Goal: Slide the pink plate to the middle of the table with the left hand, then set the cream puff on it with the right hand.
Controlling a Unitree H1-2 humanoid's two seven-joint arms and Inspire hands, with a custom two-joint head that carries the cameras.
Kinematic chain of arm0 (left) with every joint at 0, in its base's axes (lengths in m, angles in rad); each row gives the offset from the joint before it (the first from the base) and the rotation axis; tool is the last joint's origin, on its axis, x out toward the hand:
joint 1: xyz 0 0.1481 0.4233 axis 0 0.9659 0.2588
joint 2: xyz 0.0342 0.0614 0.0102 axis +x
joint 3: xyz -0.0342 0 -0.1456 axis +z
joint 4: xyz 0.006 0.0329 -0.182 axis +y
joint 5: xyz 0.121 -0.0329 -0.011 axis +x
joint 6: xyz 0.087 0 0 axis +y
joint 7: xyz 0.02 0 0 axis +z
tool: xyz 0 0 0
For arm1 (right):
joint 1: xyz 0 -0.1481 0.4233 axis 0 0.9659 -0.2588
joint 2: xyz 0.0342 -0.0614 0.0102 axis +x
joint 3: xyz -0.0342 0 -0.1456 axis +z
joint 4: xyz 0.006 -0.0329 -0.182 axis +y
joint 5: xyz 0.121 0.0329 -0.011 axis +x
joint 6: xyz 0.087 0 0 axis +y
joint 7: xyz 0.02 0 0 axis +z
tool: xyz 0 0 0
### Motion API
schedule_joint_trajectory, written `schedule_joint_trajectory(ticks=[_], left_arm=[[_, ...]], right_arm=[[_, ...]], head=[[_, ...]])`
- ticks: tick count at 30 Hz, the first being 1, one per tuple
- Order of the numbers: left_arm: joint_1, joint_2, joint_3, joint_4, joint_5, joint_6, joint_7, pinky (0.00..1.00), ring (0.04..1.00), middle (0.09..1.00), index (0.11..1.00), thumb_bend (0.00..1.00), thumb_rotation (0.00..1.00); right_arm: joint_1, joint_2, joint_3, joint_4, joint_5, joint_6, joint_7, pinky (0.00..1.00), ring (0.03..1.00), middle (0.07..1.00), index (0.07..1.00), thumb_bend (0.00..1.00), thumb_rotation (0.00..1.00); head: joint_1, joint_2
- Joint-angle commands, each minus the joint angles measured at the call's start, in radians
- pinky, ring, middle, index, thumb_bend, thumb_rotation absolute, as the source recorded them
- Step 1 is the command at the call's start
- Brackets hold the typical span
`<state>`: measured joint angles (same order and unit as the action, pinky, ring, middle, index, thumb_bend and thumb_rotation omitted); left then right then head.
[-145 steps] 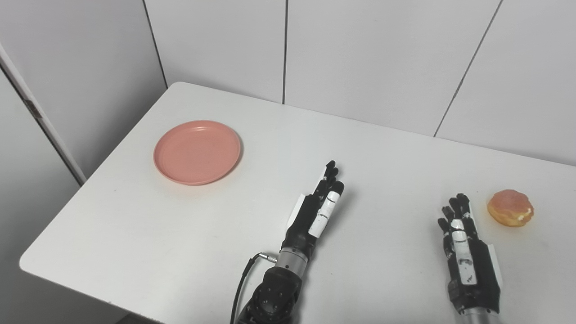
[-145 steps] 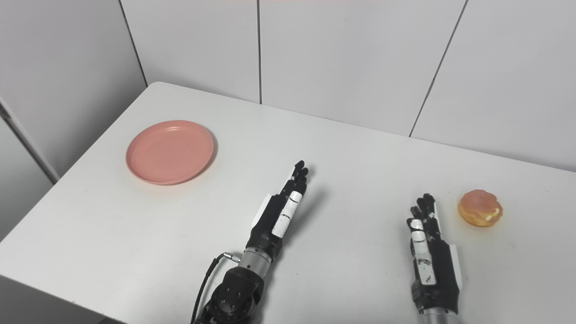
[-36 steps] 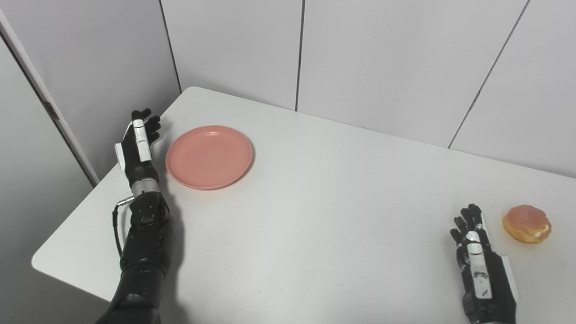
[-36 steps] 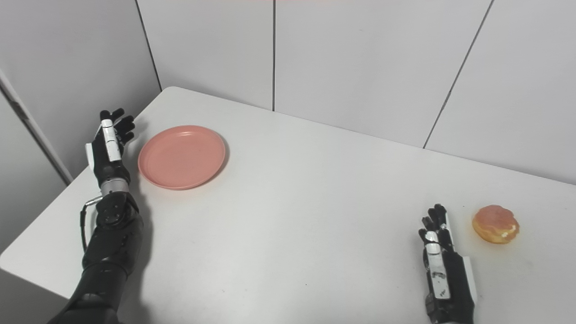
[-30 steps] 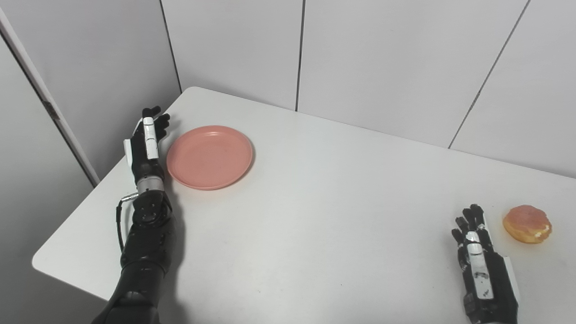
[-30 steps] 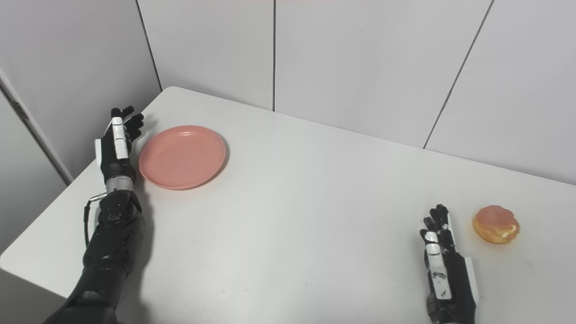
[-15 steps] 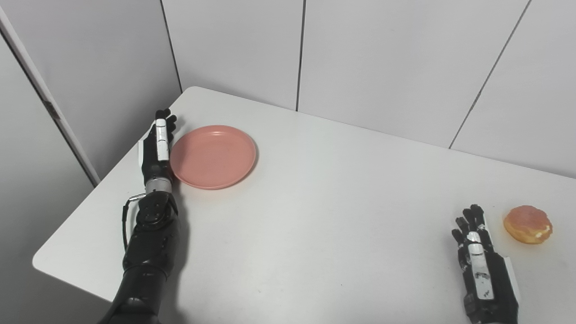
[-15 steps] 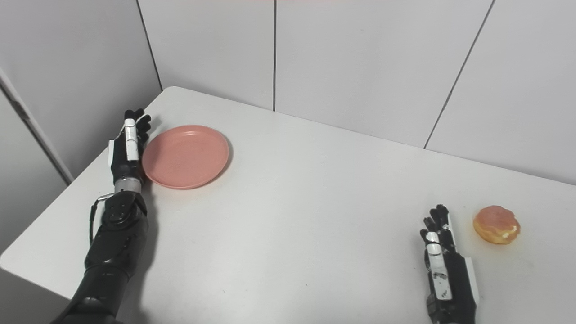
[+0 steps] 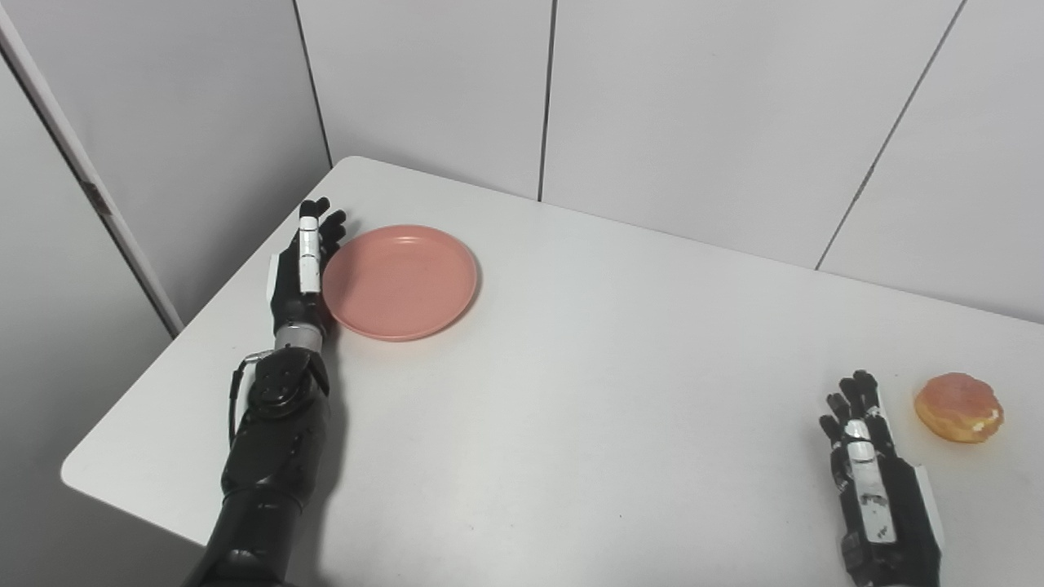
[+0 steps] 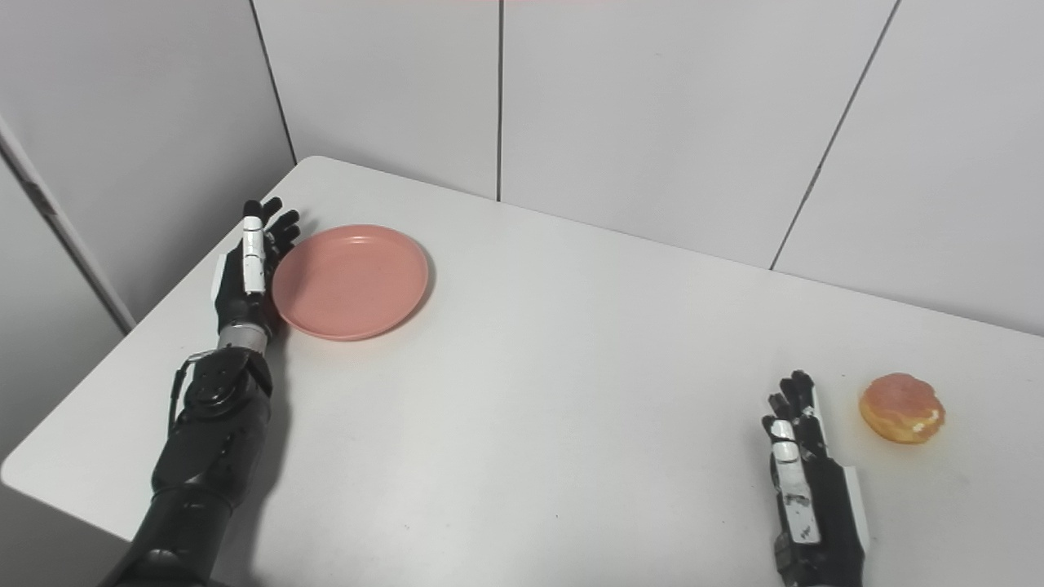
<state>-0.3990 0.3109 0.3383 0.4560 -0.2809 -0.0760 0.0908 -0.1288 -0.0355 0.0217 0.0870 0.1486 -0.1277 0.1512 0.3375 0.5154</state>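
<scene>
Both hands are spread flat: the left hand (image 9: 300,273) now presses the plate (image 9: 401,282) rim, nudging it rightward; the push has begun, far from centre.

This looks like a bare lab or test room rather than a home. A plain white tabletop (image 9: 587,391) with rounded corners stands against pale grey wall panels (image 9: 693,106) split by thin dark seams. A slanted grey strip (image 9: 90,187) runs down the left side. The light is flat, and nothing decorates the walls.
</scene>
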Motion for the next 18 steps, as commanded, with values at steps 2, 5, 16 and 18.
schedule_joint_trajectory(ticks=[2, 5, 16, 18], left_arm=[[-0.012, -0.009, -0.033, -0.019, -0.001, 0.006, -0.053, 0.9, 0.874, 0.856, 0.866, 0.76, 1.0], [-0.01, -0.013, -0.043, -0.018, -0.001, -0.004, -0.07, 0.91, 0.89, 0.865, 0.869, 0.77, 1.0], [0.002, -0.042, -0.08, -0.065, 0.015, 0.015, -0.074, 0.94, 0.912, 0.878, 0.867, 0.73, 1.0], [0.005, -0.042, -0.087, -0.072, 0.013, 0.02, -0.085, 0.94, 0.916, 0.884, 0.867, 0.73, 1.0]], right_arm=[[0.007, -0.004, -0.005, -0.003, 0.009, -0.038, 0.011, 1.0, 1.0, 1.0, 1.0, 0.52, 0.8], [0.006, -0.001, -0.004, -0.001, 0.007, -0.033, 0.009, 1.0, 1.0, 1.0, 1.0, 0.53, 0.8], [0.004, -0.002, -0.003, 0.004, 0.007, -0.035, 0.009, 1.0, 1.0, 1.0, 1.0, 0.53, 0.81], [0.005, -0.003, -0.002, -0.002, 0.006, -0.032, 0.01, 1.0, 1.0, 1.0, 1.0, 0.53, 0.81]], head=[[-0.001, 0.002], [-0.001, 0.002], [-0.001, 0.005], [-0.001, 0.005]])
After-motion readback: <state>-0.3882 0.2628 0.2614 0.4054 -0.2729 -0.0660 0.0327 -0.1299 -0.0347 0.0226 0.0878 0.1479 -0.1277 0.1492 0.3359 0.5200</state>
